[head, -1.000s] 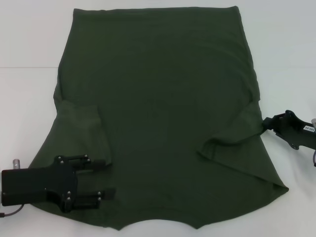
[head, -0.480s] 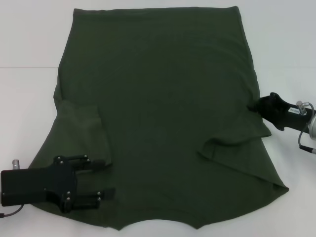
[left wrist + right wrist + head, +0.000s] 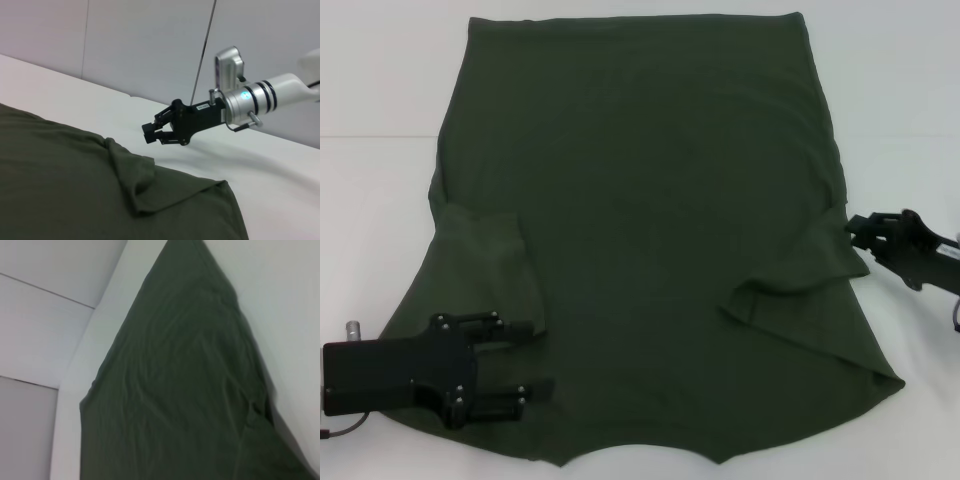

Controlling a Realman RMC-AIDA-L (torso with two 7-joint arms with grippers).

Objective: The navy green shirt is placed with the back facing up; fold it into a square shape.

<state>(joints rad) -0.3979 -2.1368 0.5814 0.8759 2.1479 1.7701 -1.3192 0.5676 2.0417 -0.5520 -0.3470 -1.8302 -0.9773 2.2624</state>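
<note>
The navy green shirt [image 3: 640,200] lies flat on the white table, with both sleeves folded inward onto the body. My left gripper [image 3: 525,360] hangs open over the shirt's near left part, with nothing between its fingers. My right gripper [image 3: 853,228] is at the shirt's right edge, beside the folded right sleeve [image 3: 790,280]. In the left wrist view the right gripper [image 3: 150,132] hangs just above the table, a little off the shirt [image 3: 60,175], its fingers slightly apart and holding nothing. The right wrist view shows only the shirt [image 3: 175,390], the table and the pale wall.
The white table [image 3: 380,180] shows on both sides of the shirt and beyond its far hem. A pale wall [image 3: 150,45] stands behind the table. The shirt's near edge stops just short of the bottom of the head view.
The right gripper rose from beside the folded sleeve to the shirt's right edge, then drew back slightly to the right. The left gripper and the shirt stayed still.
</note>
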